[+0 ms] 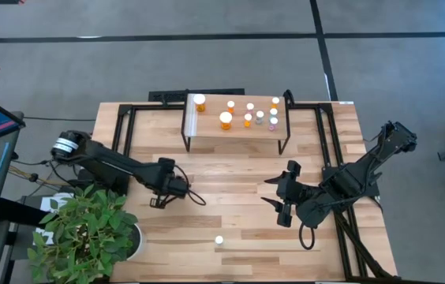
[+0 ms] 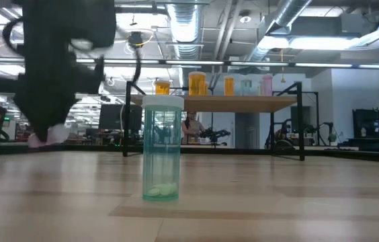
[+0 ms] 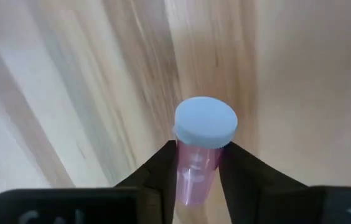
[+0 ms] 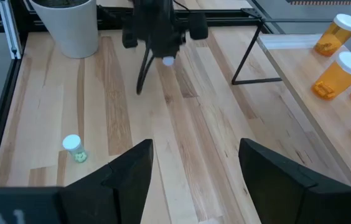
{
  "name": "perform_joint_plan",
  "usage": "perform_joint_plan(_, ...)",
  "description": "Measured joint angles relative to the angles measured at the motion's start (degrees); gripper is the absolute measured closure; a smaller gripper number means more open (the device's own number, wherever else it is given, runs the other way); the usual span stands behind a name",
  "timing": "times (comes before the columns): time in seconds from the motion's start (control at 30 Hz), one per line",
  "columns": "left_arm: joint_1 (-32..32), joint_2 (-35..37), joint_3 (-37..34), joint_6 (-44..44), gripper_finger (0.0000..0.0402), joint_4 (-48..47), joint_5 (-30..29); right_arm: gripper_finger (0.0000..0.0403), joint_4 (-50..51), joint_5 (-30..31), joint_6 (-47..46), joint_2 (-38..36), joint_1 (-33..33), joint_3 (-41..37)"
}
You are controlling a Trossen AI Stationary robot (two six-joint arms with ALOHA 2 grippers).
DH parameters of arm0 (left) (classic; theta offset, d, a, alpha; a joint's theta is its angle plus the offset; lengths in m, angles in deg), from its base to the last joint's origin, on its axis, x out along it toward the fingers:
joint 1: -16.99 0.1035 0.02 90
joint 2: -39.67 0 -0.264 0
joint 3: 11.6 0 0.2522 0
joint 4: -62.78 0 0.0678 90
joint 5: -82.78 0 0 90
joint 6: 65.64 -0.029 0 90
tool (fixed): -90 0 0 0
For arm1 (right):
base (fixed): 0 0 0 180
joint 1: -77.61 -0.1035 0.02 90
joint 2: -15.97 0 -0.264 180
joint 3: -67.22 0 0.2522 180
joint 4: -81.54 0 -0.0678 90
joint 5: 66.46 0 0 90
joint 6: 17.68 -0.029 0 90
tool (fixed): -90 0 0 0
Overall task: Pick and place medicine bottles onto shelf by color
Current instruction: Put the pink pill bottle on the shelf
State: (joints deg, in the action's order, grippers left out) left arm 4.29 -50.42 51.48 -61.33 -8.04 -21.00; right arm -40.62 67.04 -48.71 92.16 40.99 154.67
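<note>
A pink medicine bottle [image 3: 197,177] with a white cap sits between the fingers of my left gripper [image 3: 198,155], which is shut on it over the table's left middle [image 1: 159,201]. My right gripper [image 4: 194,168] hangs open over the right middle [image 1: 282,201], well above the wood. A green bottle [image 1: 218,240] stands on its base near the front edge and looms large in the low view [image 2: 161,148]. The shelf [image 1: 215,134] at the back carries several bottles on its top; the orange ones, such as the big one [image 1: 226,120], stand toward its left. My left gripper pinches the pink bottle's body just under the cap [image 3: 194,163] between its two fingers [image 3: 157,174]. The fingers come steeply from above. The cap faces up at the wrist camera. In the low view the bottle's pink end [image 2: 45,138] shows under the gripper, slightly above the tabletop.
A potted plant [image 1: 88,233] in a white pot [image 4: 70,25] fills the front left corner. Black shelf legs [image 4: 250,56] stand on the wood below the shelf. Bare wood lies between the two arms and in front of the shelf.
</note>
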Motion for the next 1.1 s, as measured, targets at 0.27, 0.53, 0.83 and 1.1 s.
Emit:
perform_joint_plan(0.27, 0.56, 17.45, 0.66, 0.20, 0.0311, 12.10, 2.63, 0.0143, 0.02, -0.02, 0.02, 0.01, 0.00, 0.00)
perform_joint_plan(0.53, 3.66, 31.19, 0.76, -0.07, 0.0310, 37.10, -9.16, 0.0143, -0.04, -0.02, 0.07, 0.00, 0.00, 0.00)
perform_joint_plan(0.83, 14.29, 25.99, 0.76, -4.02, 0.0310, 51.50, -7.63, 0.0143, -0.04, 0.00, 0.09, 0.01, 0.00, -0.02)
perform_joint_plan(1.1, 25.07, 18.90, 0.70, -3.89, 0.0310, 57.79, -7.44, 0.0143, -0.02, 0.00, 0.09, 0.01, 0.00, -0.02)
